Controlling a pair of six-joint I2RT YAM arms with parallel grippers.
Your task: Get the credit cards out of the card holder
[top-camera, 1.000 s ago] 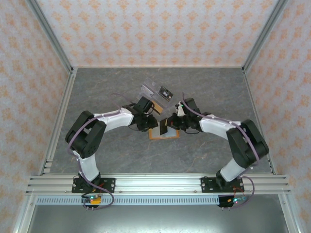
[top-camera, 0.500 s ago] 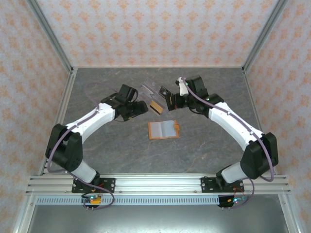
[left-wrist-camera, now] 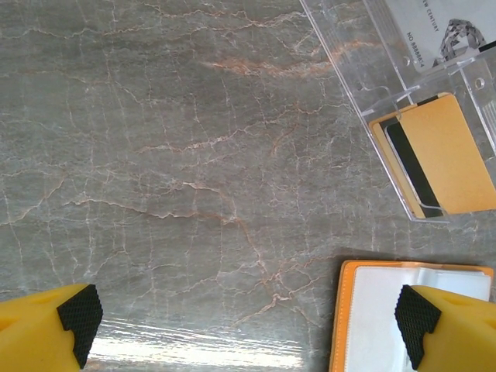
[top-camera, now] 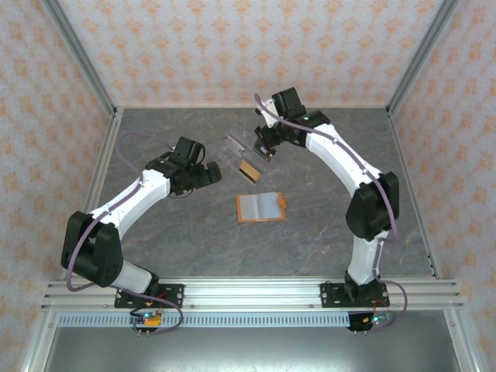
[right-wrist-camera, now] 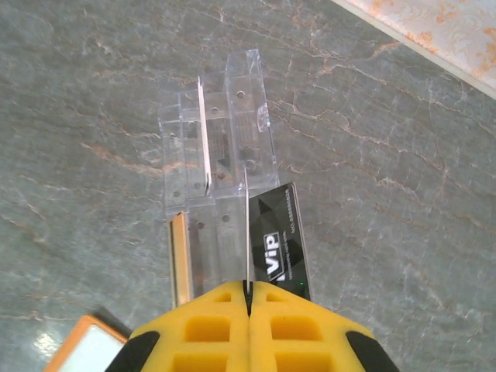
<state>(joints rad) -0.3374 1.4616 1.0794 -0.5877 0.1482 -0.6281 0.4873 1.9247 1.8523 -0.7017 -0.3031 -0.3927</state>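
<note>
from above, my left arm reaches low across the surface (top-camera: 170, 248), its left fingers (top-camera: 211, 172) pointing right, apart from the card holder (top-camera: 261, 208) lying open mid-surface, while my right arm arches far out and hooks back, its right fingers (top-camera: 263, 143) over the clear plastic piece (top-camera: 236, 146). on the left wrist, the left fingers (left-wrist-camera: 77, 314) are spread wide over bare surface, the card holder (left-wrist-camera: 372, 318) beside one pad and a tan card (left-wrist-camera: 453, 151) at the clear piece's end. on the right wrist, the right fingers (right-wrist-camera: 232, 294) are pressed together, with a thin pale edge running into their seam (i can't tell if it's a card) and a black card (right-wrist-camera: 283, 240) just beside.
</note>
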